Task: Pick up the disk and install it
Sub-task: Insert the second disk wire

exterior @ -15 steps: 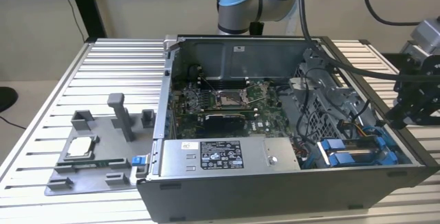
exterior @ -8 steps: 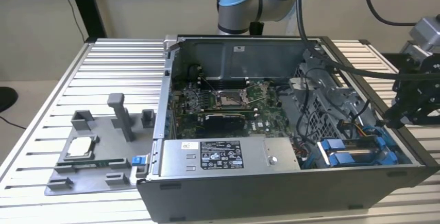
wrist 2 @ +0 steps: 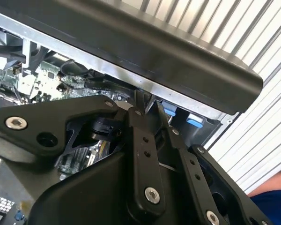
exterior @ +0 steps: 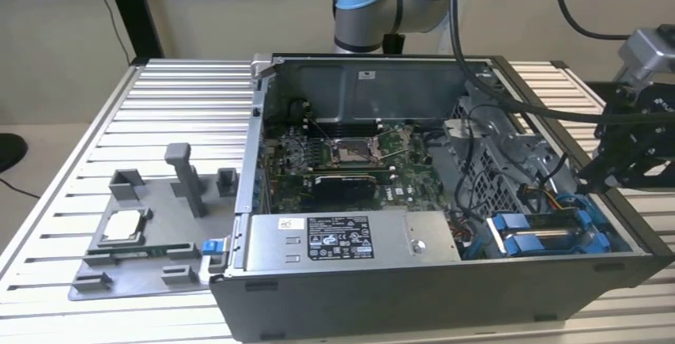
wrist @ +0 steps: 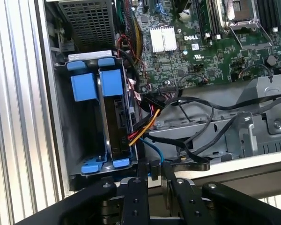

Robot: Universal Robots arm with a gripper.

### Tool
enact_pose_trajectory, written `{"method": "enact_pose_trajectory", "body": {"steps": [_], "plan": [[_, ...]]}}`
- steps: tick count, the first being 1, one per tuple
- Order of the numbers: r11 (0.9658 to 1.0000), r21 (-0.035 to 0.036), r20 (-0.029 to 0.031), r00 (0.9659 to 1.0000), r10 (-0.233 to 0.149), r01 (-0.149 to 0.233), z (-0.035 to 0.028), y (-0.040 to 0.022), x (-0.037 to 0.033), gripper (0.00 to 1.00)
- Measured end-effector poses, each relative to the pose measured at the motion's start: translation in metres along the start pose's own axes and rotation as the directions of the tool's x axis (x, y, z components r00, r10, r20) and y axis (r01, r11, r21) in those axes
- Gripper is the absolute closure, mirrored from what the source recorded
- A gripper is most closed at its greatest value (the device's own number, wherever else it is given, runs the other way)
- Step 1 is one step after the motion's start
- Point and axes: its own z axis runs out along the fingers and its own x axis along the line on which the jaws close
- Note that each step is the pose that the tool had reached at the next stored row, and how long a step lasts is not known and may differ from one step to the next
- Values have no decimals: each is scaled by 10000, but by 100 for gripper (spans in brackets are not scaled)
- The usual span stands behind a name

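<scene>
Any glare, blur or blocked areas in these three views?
Exterior view: even light, mild sheen on the ribbed table. Second wrist view: the gripper linkage looms close and soft, blocking much of the case interior. First wrist view: sharp on the motherboard; the blue drive bay is clearly lit.

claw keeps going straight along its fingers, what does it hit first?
Most likely the case rim: in the first wrist view the claw has its fingertips at that edge, beside the black cables. The blue-framed drive bay sits off to one side of that line. Depth is unclear.
</scene>
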Motion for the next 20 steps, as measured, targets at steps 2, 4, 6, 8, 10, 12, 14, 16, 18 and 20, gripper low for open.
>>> {"method": "enact_pose_trajectory", "body": {"steps": [2,4,6,8,10,12,14,16,18,20], "plan": [[10000,-2,-3,10000,-30,30,8,-18,-2,0],[10000,-9,-10,10000,-95,95,16,-26,-6,0],[9999,-12,-12,9999,-110,110,20,-26,-7,0],[9999,-16,-13,9999,-112,112,25,-27,-8,0],[9999,-19,-11,9999,-114,114,38,-28,-6,0],[9999,-25,-8,9999,-118,118,48,-30,-5,0],[9999,-29,-10,9999,-118,118,48,-30,-5,0],[9999,-30,-11,9999,-118,118,48,-30,-5,100],[9999,-30,-9,9999,-118,118,49,-30,-5,100],[9999,-30,-9,9999,-118,118,49,-30,-5,100]]}}
